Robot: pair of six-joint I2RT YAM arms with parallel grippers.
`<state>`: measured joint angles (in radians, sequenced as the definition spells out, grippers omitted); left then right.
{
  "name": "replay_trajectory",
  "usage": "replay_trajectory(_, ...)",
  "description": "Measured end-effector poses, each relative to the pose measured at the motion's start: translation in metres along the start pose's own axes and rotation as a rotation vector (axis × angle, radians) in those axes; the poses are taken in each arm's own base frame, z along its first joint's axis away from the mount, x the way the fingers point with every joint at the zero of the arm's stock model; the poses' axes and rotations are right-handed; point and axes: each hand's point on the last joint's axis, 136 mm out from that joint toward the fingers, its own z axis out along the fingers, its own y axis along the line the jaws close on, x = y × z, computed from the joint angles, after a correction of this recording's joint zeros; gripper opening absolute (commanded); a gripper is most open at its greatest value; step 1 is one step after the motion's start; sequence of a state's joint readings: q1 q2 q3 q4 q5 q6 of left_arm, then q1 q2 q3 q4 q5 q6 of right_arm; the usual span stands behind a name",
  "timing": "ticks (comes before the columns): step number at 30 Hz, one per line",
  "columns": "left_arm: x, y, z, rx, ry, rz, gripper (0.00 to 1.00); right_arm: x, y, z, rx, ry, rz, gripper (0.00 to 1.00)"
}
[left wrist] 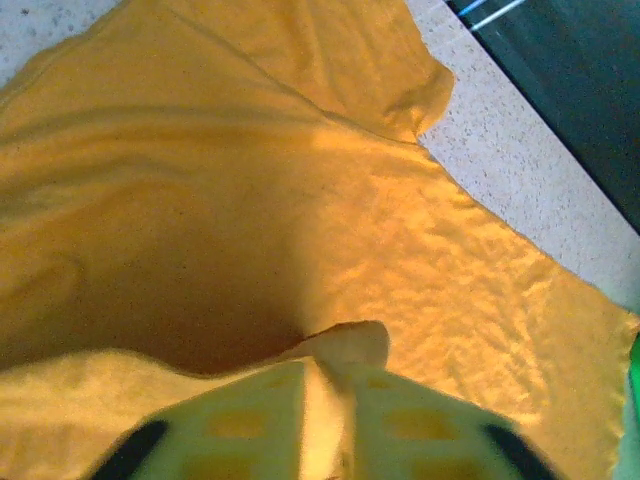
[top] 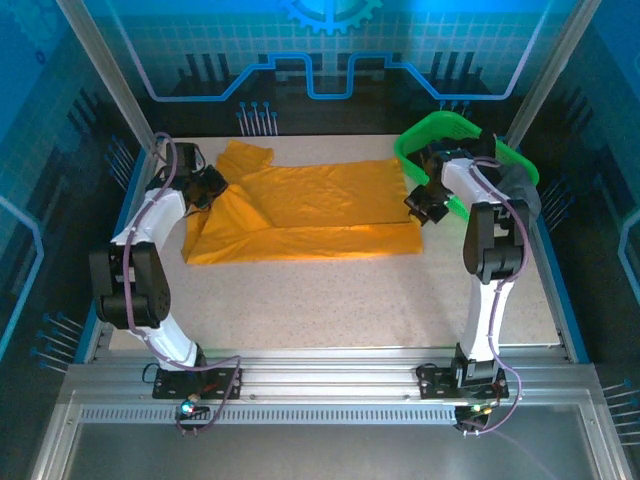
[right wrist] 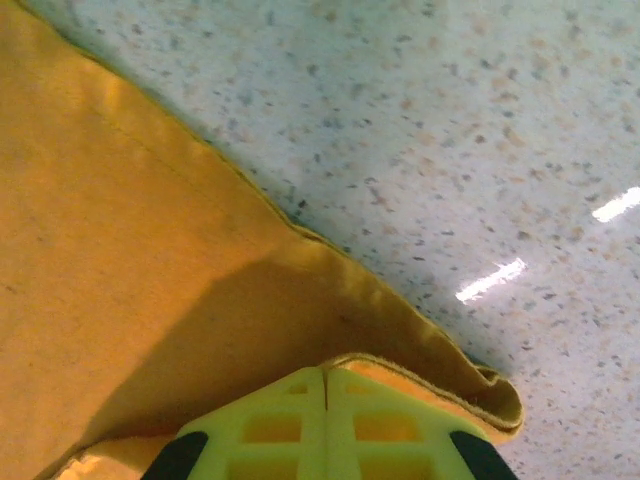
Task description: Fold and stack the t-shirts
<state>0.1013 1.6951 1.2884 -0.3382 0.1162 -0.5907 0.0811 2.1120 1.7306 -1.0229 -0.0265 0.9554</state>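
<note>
The bench is a pale, speckled slab with a blue strip along its side edges. Its near edge meets silver aluminium rails that carry both arm bases. Dark, blue-lit panels close in the sides. On the back wall are glowing blue line graphics and part of a gear shape at the top. Slanting metal posts rise at the far corners.

One orange-yellow t-shirt lies spread over the far half of the bench, its left part folded over on itself. A bright green basket sits at the far right corner, just beside the cloth.

The left gripper is at the shirt's left side. In the left wrist view its fingers stand close together with a fold of cloth pinched between them. The right gripper is at the shirt's right edge. In the right wrist view its fingers meet, clamped on the hem, which curls around their tips above the bare speckled surface.
</note>
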Motion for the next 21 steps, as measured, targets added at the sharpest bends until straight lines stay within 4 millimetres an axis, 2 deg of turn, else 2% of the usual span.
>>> replay_trajectory(2,-0.001,0.005,0.001,-0.027,-0.004,0.002,0.51,-0.002,0.006,0.001,-0.004,-0.002,-0.023,0.3)
replay_trajectory(5,0.001,0.018,-0.002,-0.096,-0.009,-0.013,0.58,-0.004,0.01,0.0,-0.002,-0.004,-0.074,0.51)
replay_trajectory(7,0.004,0.03,-0.009,-0.156,-0.011,-0.028,0.58,-0.007,0.01,-0.004,0.006,-0.021,-0.111,0.57)
replay_trajectory(11,0.025,0.059,-0.044,-0.246,-0.033,-0.112,0.58,-0.01,0.005,-0.014,0.019,-0.057,-0.183,0.6)
replay_trajectory(14,0.05,0.092,-0.066,-0.297,-0.022,-0.208,0.58,0.003,-0.011,-0.025,0.028,-0.063,-0.224,0.59)
replay_trajectory(18,0.076,0.141,-0.066,-0.381,0.032,-0.351,0.57,0.029,-0.036,-0.03,0.019,-0.041,-0.246,0.58)
replay_trajectory(21,0.089,0.169,-0.062,-0.421,0.072,-0.445,0.53,0.048,-0.053,-0.018,0.018,0.007,-0.246,0.57)
